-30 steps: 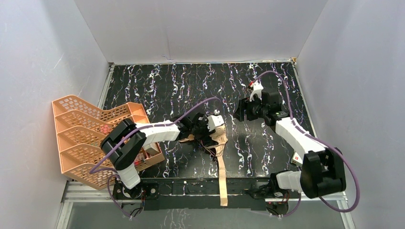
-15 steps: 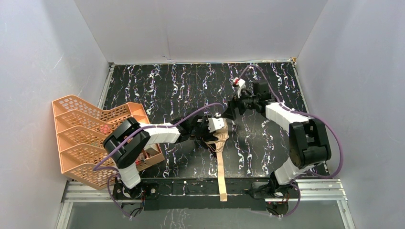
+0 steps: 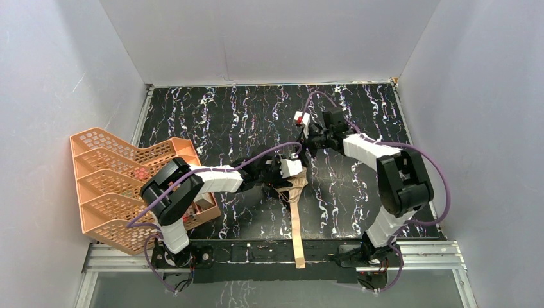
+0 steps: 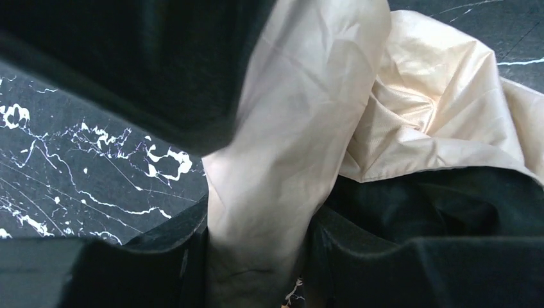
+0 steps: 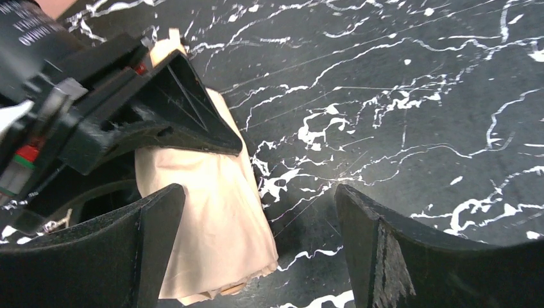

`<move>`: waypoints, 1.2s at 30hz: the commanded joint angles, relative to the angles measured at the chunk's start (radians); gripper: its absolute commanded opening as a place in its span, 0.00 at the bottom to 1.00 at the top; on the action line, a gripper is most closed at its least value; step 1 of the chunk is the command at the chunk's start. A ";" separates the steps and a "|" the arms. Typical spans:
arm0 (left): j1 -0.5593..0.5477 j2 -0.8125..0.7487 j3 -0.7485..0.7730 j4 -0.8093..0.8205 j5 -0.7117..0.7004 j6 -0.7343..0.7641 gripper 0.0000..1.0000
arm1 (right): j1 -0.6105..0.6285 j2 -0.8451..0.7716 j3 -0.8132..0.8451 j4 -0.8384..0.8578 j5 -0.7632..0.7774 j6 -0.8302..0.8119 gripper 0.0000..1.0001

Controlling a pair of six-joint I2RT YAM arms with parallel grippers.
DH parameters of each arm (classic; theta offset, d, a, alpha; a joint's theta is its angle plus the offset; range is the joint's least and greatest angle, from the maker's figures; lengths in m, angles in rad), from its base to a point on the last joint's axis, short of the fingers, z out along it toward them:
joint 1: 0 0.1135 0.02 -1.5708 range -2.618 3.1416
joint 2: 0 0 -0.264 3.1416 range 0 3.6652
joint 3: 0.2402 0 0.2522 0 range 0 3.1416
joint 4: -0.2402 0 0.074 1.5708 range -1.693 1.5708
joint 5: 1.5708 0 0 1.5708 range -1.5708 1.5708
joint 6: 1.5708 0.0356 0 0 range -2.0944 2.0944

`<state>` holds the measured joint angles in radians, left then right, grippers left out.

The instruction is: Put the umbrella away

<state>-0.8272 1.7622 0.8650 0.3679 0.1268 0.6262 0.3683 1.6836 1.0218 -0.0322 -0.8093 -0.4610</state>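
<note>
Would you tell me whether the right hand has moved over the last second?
Yes. The right hand has swung leftward, away from the right wall, toward the umbrella.

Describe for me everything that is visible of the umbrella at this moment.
The umbrella lies as a crumpled bundle near the middle of the table. Its thin cloth is tan on one side, black on the other. A long tan strip runs from it past the near table edge. The left gripper pinches the tan cloth; the open right gripper hangs close over it.
</note>
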 commanded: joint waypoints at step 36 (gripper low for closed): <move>0.005 -0.092 -0.031 0.116 -0.236 -0.018 0.14 | 0.089 0.324 0.187 -0.510 0.263 -0.243 0.68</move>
<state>-0.8505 1.7672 0.8246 0.4580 -0.0196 0.6670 0.4450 1.9289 1.2427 -0.4454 -0.7322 -0.6647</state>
